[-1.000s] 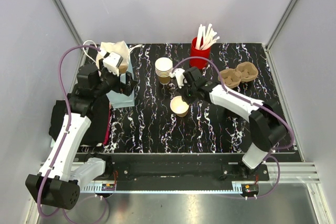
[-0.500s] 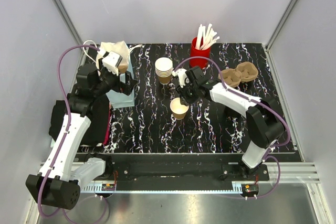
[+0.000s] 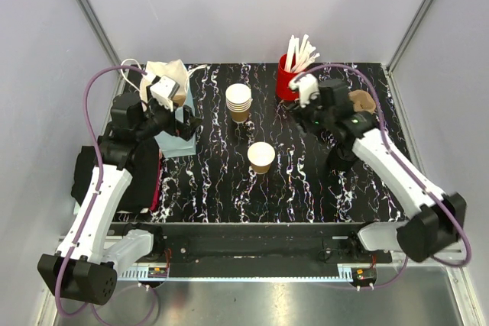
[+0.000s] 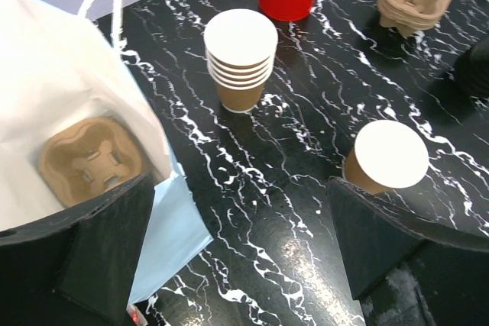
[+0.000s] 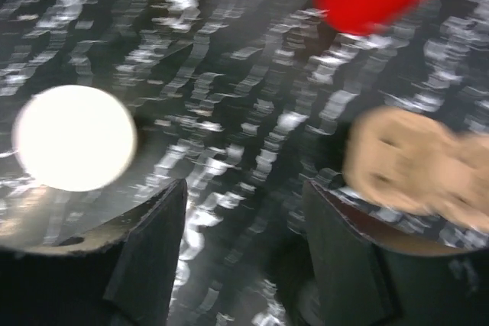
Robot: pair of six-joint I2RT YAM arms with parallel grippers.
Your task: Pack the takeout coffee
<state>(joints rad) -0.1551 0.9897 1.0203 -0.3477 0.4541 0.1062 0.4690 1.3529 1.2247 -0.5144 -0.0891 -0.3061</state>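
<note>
Top external: I see the cup (image 3: 261, 156) standing upright on the bench (image 3: 306, 181), about mid-bench, nearer to me than the stack (image 3: 238, 101) and well apart from both arms. My left end effector (image 3: 182, 124) hangs beside the bag (image 3: 170, 74) at the far left corner, fingers spread wide, nothing between them. My right end effector (image 3: 312, 112) hangs just nearer than the red cup (image 3: 290, 78), which is full of white sticks (image 3: 302, 50). The spare carriers (image 3: 363, 101) lie just to its right, partly hidden by the arm. From up here I can't read the right fingers.

Left wrist: both fingers (image 4: 107, 250) sit at the frame's lower corners, far apart, with bare bench between them. The cup shows a white top just beyond the right finger, not touching it. The bag stands open at left with a carrier (image 4: 88, 162) lying flat in the bottom. The stack stands mid-frame, with the red cup behind it.

Right wrist: the picture is blurred. The two fingers (image 5: 153, 250) stand apart over bare bench, gripping nothing. The cup is a white disc at left, clear of the left finger. The red cup is at the top right, and the spare carriers are at right, beside the right finger.
</note>
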